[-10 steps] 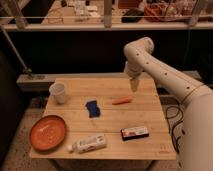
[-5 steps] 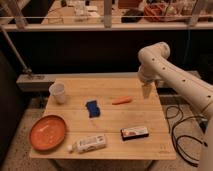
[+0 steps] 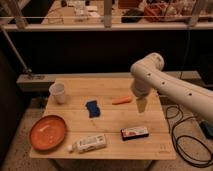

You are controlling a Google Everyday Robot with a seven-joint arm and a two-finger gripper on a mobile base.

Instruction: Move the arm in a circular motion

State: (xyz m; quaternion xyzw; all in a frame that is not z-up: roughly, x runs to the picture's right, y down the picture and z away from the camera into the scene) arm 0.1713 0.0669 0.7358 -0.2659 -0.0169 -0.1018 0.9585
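So the arm (image 3: 167,84) comes in from the right: fat, rounded white tube segments, smooth and glossy, with little dark dots along them. It bends at a chunky elbow and points down over the right half of the bench (image 3: 112,122), which is pale wood with a slatted top. The tool (image 3: 141,104) is a small tan tapered tip hanging just right of a skinny orange carrot-looking thing (image 3: 122,100). Honestly can't tell if the tool is open or closed.

Other stuff on the bench: a white cup (image 3: 58,92) far left, a floppy blue piece (image 3: 92,108) in the middle, a round orange plate (image 3: 48,132) front left, a white bottle (image 3: 90,143) lying on its side, and a flat dark packet (image 3: 134,132).
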